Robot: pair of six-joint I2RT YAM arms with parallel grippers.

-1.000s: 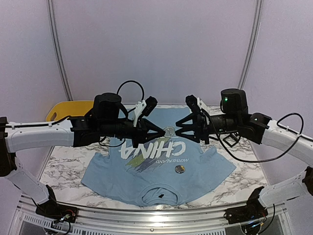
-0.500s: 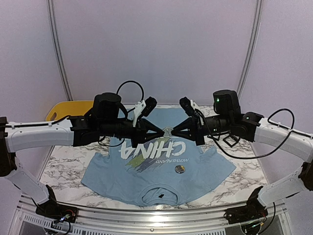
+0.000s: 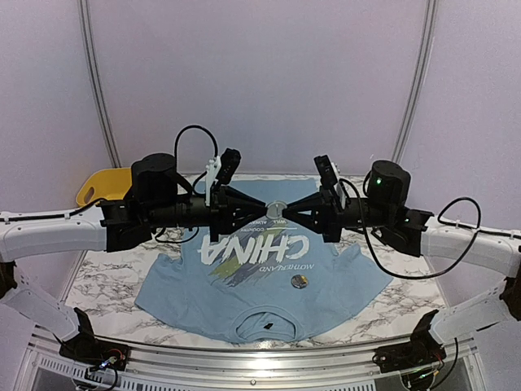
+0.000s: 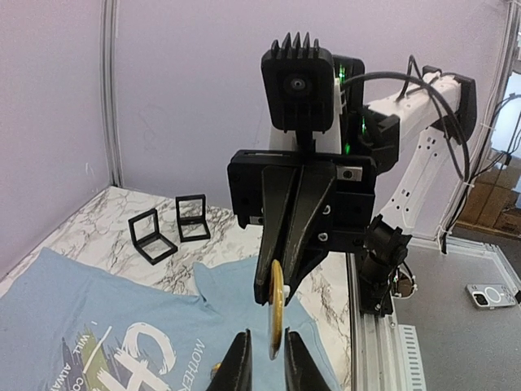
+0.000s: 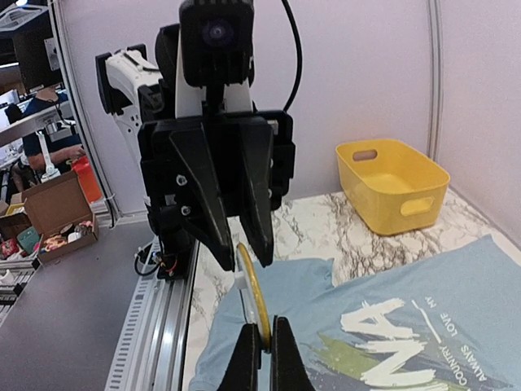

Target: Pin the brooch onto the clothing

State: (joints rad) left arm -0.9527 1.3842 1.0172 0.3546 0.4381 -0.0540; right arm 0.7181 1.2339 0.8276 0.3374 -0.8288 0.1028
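The brooch [image 3: 277, 211], a thin round gold-rimmed disc, hangs on edge in mid-air above the clothing [image 3: 244, 285], a light blue T-shirt with white "CHINA" lettering spread flat on the table. My right gripper [image 3: 286, 213] is shut on the disc's rim; in the right wrist view its tips [image 5: 264, 322] pinch the brooch [image 5: 254, 285]. My left gripper [image 3: 264, 213] faces it from the other side. In the left wrist view its jaws [image 4: 267, 338] straddle the brooch [image 4: 277, 305] with a small gap on each side.
A small round gold piece [image 3: 300, 281] lies on the shirt's chest. A yellow bin [image 3: 102, 186] stands at the back left. Two black square frames [image 4: 155, 235] sit on the marble table [image 3: 106, 285] at the back right. Metal rail along the near edge.
The right gripper has come in and shut on the brooch that the left held. The left jaws have now parted slightly, and both arms have lifted a little.
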